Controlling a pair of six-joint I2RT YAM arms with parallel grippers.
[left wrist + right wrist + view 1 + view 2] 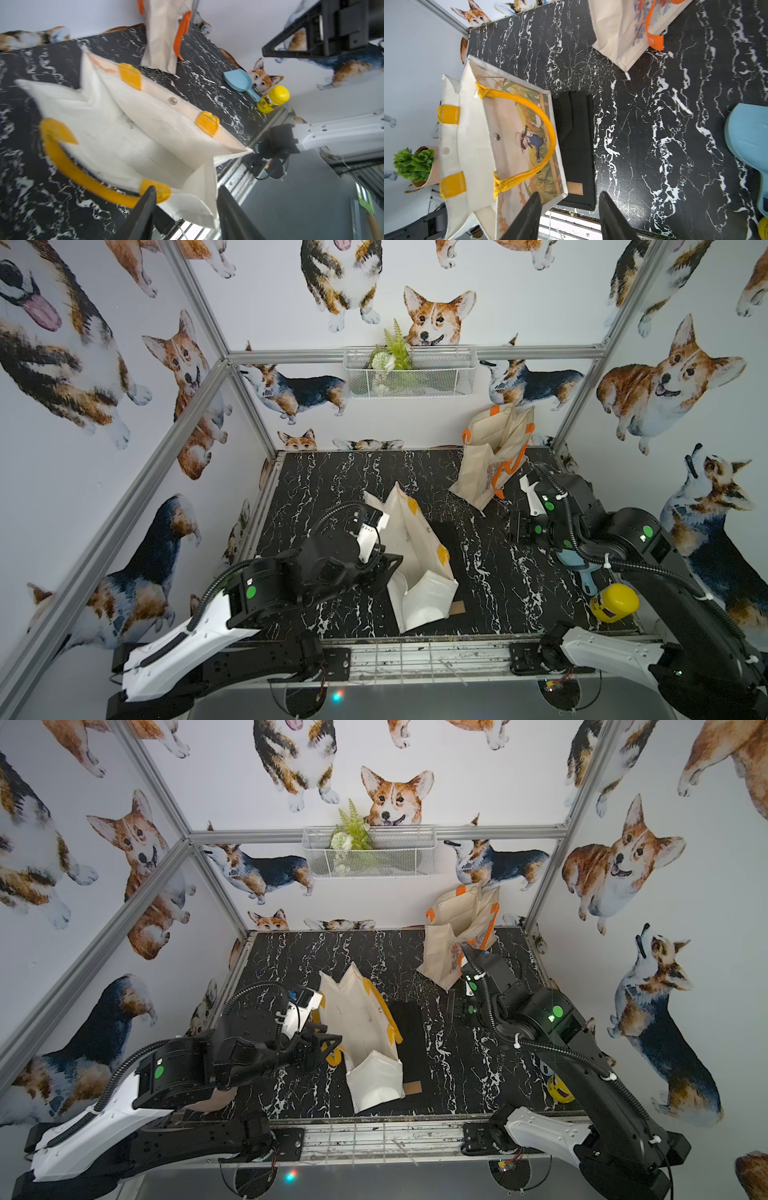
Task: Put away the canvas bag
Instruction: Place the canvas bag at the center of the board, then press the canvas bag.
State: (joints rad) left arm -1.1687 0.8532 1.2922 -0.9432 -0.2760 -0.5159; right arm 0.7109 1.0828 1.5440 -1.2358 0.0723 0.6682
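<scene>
Fingers of the left gripper (187, 188) stand spread, straddling the near rim of the canvas bag (145, 128) next to a yellow handle patch (164, 191). Cloth lies between the fingers but is not pinched, and whether one finger touches the patch cannot be told. The bag stands upright in the front middle of the table (332, 489) in both top views. Its mouth gapes upward and one yellow handle (62, 162) hangs down its outer side.

The right gripper (569, 194) is also spread and holds nothing. It hovers over the table to the right of the bag and a black pouch (575, 149). The pouch lies flat, close against the bag's printed side.

Farther right, a blue scoop (239, 81) and a yellow jar (272, 99) sit near the table's right edge, just beside each other. An orange-handled bag (494, 456) leans in the back right corner, well apart from the canvas bag. Above it a wire basket (436, 377) hangs on the rear wall. A small potted plant (415, 166) sits by the table's left front, behind the canvas bag as the right wrist sees it.
</scene>
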